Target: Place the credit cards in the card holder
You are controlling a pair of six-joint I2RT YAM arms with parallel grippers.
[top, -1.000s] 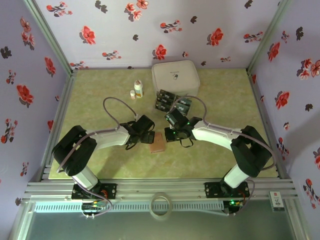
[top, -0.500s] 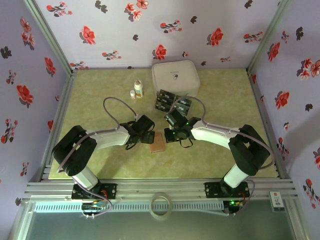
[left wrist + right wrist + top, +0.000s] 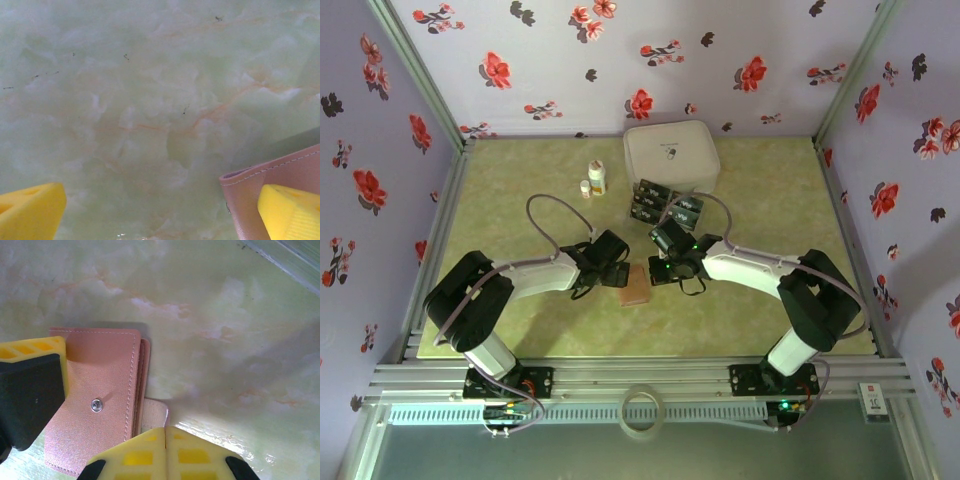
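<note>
The card holder [image 3: 636, 286] is a reddish-brown wallet lying flat between the two arms, snap stud up [image 3: 96, 405]. My right gripper [image 3: 165, 440] is shut, and the wallet's pale closing tab [image 3: 154, 415] runs up into its closed fingers. It sits at the wallet's right side [image 3: 659, 268]. My left gripper [image 3: 618, 272] is open and straddles the wallet's left edge. One yellow finger [image 3: 292, 210] is over the leather corner [image 3: 250, 195], and the other finger [image 3: 30, 210] is over bare table. The credit cards [image 3: 666, 205], dark with pale markings, lie in a loose group behind the grippers.
A large white rounded-square case [image 3: 671, 155] stands at the back centre, just behind the cards. Two small white bottles [image 3: 596, 177] stand to its left. Floral walls close in the green marbled table [image 3: 520, 210] on three sides.
The right gripper's fingers have closed the last small gap. Both arms and the wallet stay almost where they were.
</note>
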